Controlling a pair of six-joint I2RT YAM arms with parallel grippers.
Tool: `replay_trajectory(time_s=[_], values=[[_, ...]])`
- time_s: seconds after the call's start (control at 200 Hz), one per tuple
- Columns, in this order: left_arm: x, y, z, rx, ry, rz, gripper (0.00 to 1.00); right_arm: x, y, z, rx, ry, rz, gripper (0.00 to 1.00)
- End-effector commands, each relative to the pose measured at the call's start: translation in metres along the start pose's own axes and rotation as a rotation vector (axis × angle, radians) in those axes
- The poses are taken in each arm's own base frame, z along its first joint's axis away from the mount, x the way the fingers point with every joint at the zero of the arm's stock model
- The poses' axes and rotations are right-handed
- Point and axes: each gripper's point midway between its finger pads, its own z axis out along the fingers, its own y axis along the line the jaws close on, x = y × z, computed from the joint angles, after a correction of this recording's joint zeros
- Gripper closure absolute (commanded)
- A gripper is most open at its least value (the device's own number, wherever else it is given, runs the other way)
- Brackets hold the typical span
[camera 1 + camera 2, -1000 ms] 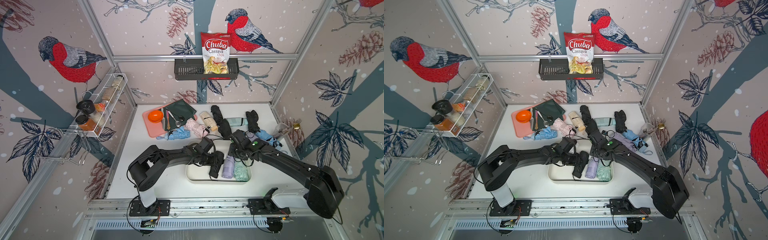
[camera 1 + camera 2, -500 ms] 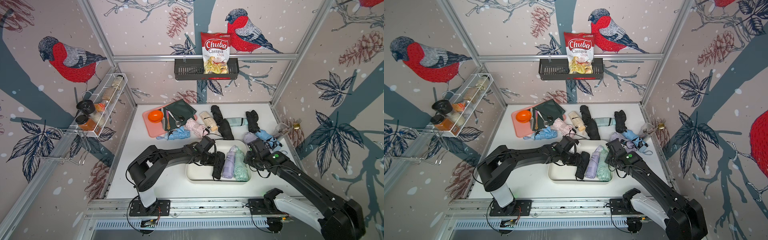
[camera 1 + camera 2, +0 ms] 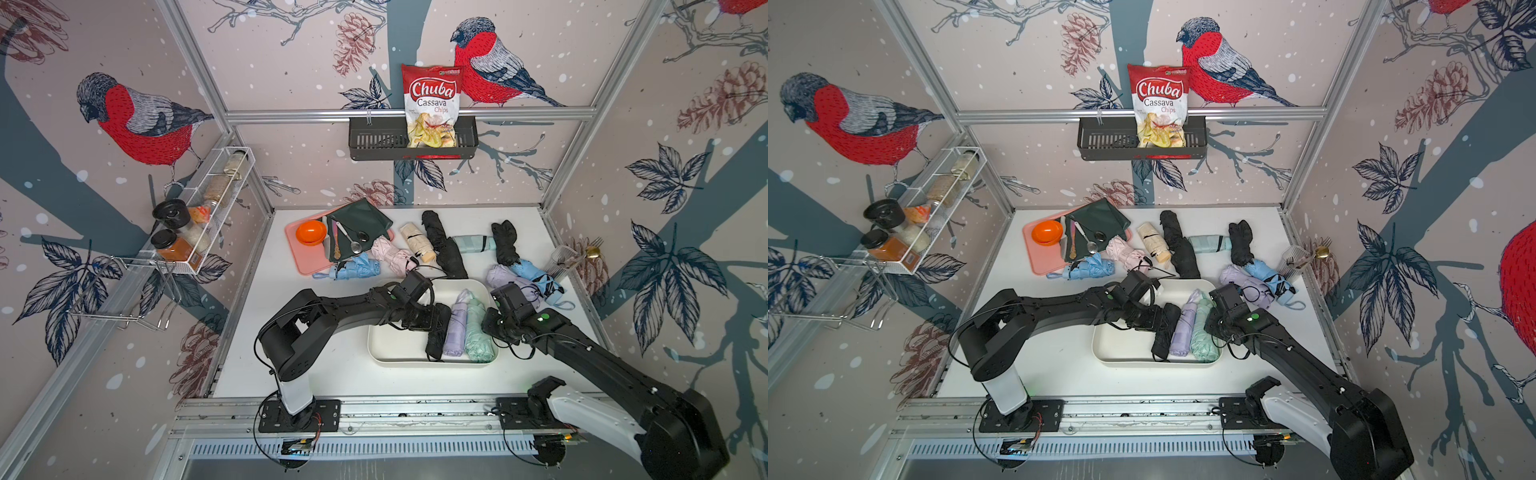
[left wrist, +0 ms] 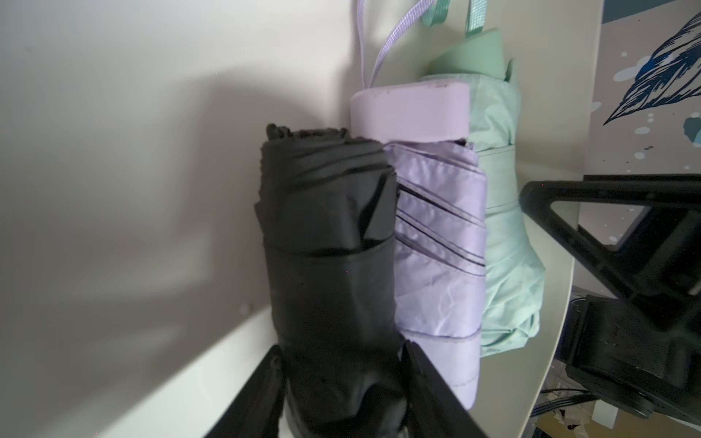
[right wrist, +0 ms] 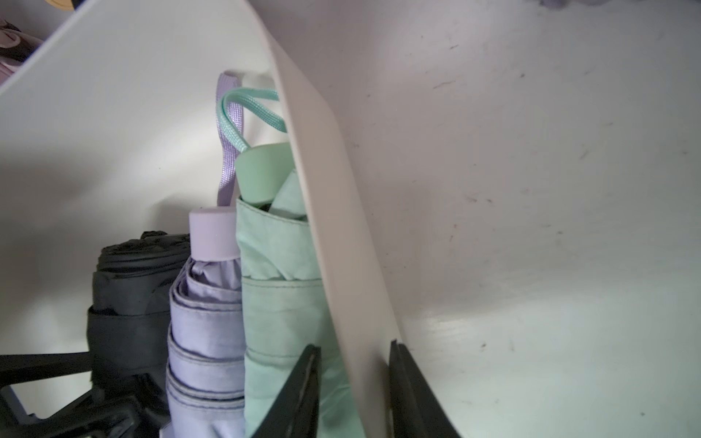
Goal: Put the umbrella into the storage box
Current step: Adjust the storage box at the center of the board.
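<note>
White surface (image 3: 316, 365): left arm (image 3: 340, 305) stretched low, jaws clamped on black umbrella (image 4: 326, 212) in storage box (image 3: 395, 353). Right arm (image 3: 582, 353) jaws straddle its wall; grip unclear.

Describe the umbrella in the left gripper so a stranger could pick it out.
At the front of the white table sits the off-white storage box, holding three folded umbrellas side by side. Yours is the black umbrella, next to the lilac umbrella; the other black umbrellas lie outside the box.
</note>
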Motion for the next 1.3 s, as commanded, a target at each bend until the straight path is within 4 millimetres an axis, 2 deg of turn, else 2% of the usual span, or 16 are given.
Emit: replay_trajectory(time_s=[0.0, 0.125, 0.225, 0.31, 0.465, 0.665, 0.87, 1.026, 1.081, 1.196, 1.296], values=[[-0.003, -0.001, 0.000, 0.012, 0.004, -0.009, 0.52, -0.009, 0.030, 0.000, -0.116, -0.026, 0.034, 0.67], [-0.008, 0.011, -0.005, -0.004, -0.017, -0.058, 0.55, -0.013, 0.039, 0.001, -0.137, -0.052, 0.063, 0.67], [-0.011, 0.012, -0.008, -0.007, -0.026, -0.060, 0.54, -0.015, 0.046, 0.002, -0.157, -0.067, 0.084, 0.68], [-0.013, 0.010, -0.012, -0.016, -0.033, -0.052, 0.42, -0.016, 0.048, 0.003, -0.155, -0.071, 0.086, 0.67], [-0.016, 0.013, -0.020, -0.053, -0.050, -0.054, 0.26, -0.020, 0.045, 0.003, -0.118, -0.082, 0.064, 0.59], [-0.013, 0.022, -0.027, -0.082, -0.045, -0.084, 0.15, -0.024, 0.042, 0.000, -0.090, -0.099, 0.034, 0.48], [-0.006, 0.023, -0.026, -0.069, -0.029, -0.100, 0.17, -0.029, 0.039, -0.002, -0.074, -0.122, 0.015, 0.45], [-0.005, 0.015, -0.027, -0.047, -0.027, -0.085, 0.29, -0.030, 0.042, 0.001, -0.078, -0.121, 0.004, 0.46], [-0.005, 0.010, -0.029, -0.039, -0.031, -0.072, 0.33, -0.031, 0.043, 0.003, -0.082, -0.121, 0.000, 0.47], [-0.007, 0.001, -0.032, -0.034, -0.038, -0.047, 0.35, -0.030, 0.046, 0.007, -0.086, -0.116, -0.007, 0.51], [-0.005, 0.002, -0.029, -0.032, -0.027, -0.048, 0.36, -0.031, 0.048, 0.011, -0.097, -0.113, -0.009, 0.54]])
